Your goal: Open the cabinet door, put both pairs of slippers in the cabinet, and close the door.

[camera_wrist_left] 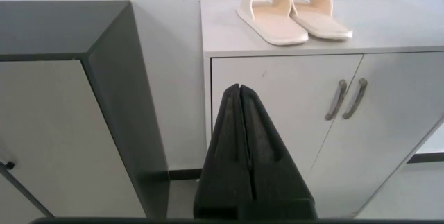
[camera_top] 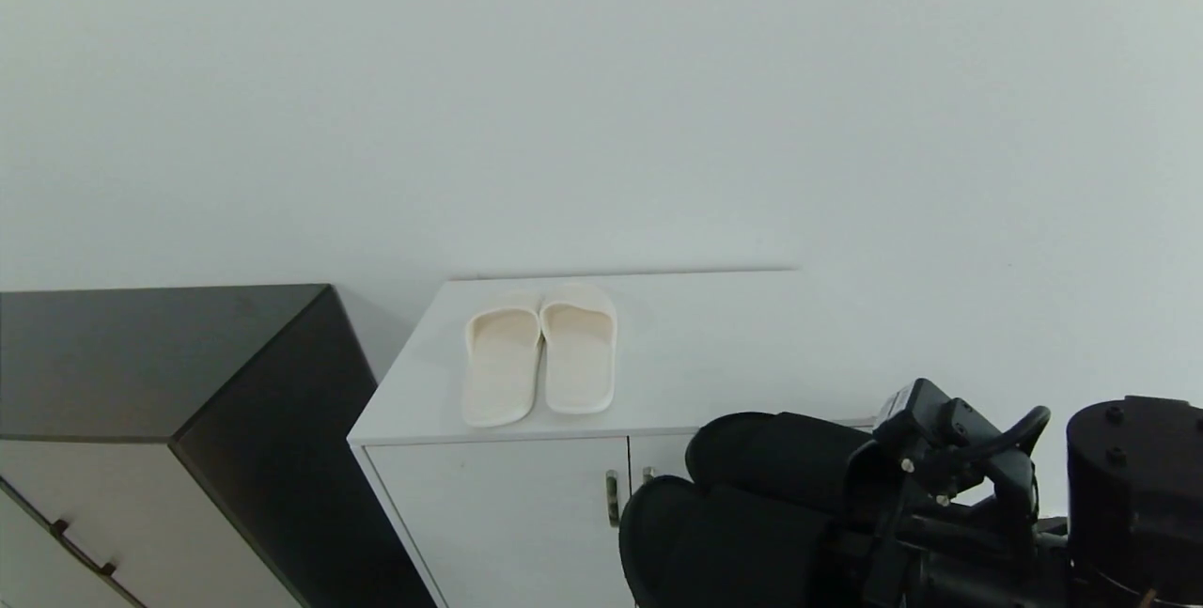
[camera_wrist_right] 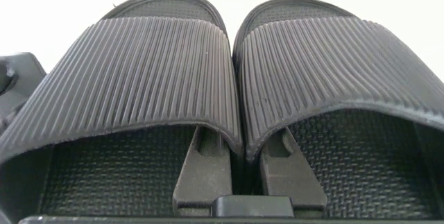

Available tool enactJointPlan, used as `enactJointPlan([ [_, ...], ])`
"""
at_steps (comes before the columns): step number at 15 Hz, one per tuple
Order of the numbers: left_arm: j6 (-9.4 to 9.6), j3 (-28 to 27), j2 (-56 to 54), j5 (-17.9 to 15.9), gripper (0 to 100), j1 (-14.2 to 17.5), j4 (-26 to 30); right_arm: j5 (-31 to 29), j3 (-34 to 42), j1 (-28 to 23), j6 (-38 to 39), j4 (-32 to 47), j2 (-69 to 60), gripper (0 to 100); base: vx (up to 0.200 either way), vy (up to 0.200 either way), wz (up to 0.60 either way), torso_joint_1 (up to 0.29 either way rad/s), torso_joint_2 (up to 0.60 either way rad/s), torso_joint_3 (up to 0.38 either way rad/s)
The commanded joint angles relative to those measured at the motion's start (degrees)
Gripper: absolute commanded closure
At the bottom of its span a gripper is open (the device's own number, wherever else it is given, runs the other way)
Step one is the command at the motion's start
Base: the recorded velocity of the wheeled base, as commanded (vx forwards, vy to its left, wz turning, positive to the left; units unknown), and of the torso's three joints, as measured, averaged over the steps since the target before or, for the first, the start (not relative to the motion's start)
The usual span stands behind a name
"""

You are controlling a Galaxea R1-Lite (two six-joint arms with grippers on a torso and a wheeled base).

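A cream pair of slippers (camera_top: 540, 354) (camera_wrist_left: 295, 16) lies side by side on top of the white cabinet (camera_top: 714, 345) (camera_wrist_left: 277, 92). Both cabinet doors are shut, and their two metal handles (camera_top: 613, 498) (camera_wrist_left: 347, 99) meet at the middle. A black ribbed pair of slippers (camera_top: 752, 495) (camera_wrist_right: 229, 78) hangs in front of the cabinet's right door. My right gripper (camera_wrist_right: 246, 172) is shut on it, one finger inside each slipper, pinching the inner walls together. My left gripper (camera_wrist_left: 241, 93) is shut and holds nothing. It sits low in front of the left door.
A dark-topped cabinet (camera_top: 188, 354) (camera_wrist_left: 62, 30) with pale drawer fronts stands close to the left of the white one. A plain white wall (camera_top: 601, 101) rises behind both. Bare top surface lies to the right of the cream slippers.
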Motion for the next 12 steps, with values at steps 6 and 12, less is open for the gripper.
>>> enactJointPlan([
  [6, 0.55, 0.1, 0.0, 0.4, 100, 0.1, 0.0, 0.8, 1.8, 1.2, -0.7, 0.0, -0.5, 100, 0.000, 0.000, 0.00, -0.113, 0.26, 0.144],
  [12, 0.38, 0.0, 0.1, 0.3, 0, 0.1, 0.1, 2.2, 3.8, 1.6, -2.9, 0.0, -0.9, 100, 0.000, 0.000, 0.00, -0.218, 0.51, 0.295],
])
